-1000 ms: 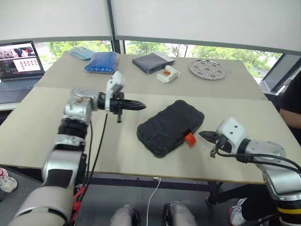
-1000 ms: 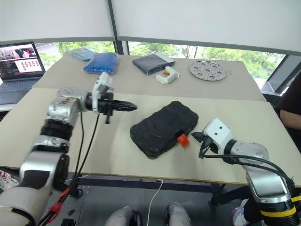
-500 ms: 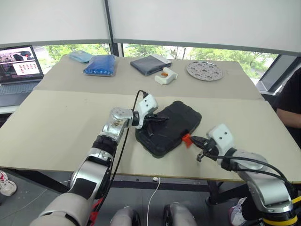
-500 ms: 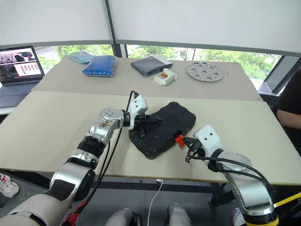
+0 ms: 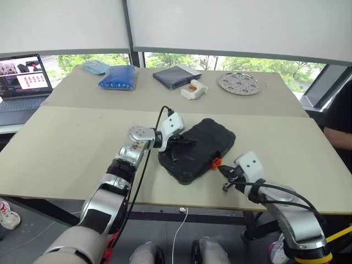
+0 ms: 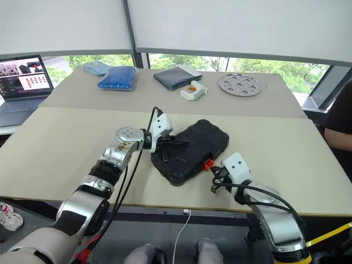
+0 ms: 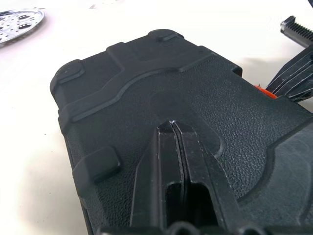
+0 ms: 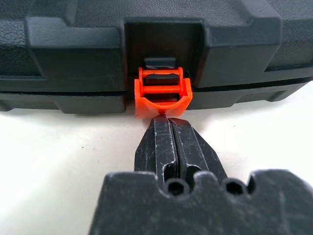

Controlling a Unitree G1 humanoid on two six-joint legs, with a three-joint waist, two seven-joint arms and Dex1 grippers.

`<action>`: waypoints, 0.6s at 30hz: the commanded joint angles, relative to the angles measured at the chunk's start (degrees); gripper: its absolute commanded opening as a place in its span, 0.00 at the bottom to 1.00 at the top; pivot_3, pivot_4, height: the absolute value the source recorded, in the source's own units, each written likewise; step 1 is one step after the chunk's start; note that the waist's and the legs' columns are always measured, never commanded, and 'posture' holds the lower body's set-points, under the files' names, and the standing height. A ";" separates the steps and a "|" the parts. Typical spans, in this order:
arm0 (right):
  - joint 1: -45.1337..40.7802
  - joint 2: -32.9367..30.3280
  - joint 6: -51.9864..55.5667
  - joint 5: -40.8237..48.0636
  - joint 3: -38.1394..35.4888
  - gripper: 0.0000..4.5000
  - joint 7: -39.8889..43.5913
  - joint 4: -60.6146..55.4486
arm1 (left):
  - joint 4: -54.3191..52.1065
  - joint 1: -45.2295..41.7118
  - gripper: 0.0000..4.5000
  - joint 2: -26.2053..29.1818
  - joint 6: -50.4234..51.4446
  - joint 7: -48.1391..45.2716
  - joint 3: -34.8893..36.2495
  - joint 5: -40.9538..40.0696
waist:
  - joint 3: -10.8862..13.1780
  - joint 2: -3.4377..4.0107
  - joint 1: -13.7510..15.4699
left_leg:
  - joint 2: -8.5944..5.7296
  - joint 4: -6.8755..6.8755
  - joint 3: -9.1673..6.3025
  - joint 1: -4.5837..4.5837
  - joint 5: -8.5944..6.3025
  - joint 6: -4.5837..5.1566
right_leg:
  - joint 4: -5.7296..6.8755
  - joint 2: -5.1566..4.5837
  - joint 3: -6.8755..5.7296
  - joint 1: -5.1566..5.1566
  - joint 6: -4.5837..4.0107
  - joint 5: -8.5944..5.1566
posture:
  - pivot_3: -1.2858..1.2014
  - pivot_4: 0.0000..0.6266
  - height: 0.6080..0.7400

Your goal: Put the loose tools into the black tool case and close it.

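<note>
A: What's the risk? The black tool case (image 5: 197,149) lies shut near the desk's (image 5: 66,137) front edge, its orange latch (image 8: 162,93) hanging unfastened.

B: The right pincer (image 8: 171,142), fingers together, noses the latch. Pushed off-centre, it may skate the case sideways; the left pincer (image 7: 175,147), also closed, presses the lid.

A: Contents?

B: Hidden under the lid. I see 0 loose tools on the desk.

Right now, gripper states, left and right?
Left gripper: closed, empty, tips over the black tool case lid.
Right gripper: closed, empty, tips at the orange latch.
</note>
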 commanded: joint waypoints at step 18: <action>-5.31 -0.47 4.74 6.13 -5.00 0.00 -0.38 -8.30 | 8.28 0.79 0.01 0.46 -12.49 2.01 -8.13 9.92 | -1.25 0.13 0.00 | -0.01 -0.42 -0.03 0.31 -0.24 0.38 | -0.14 -0.04 0.01 0.16 -0.06 -0.02 | 0.52 0.24 0.84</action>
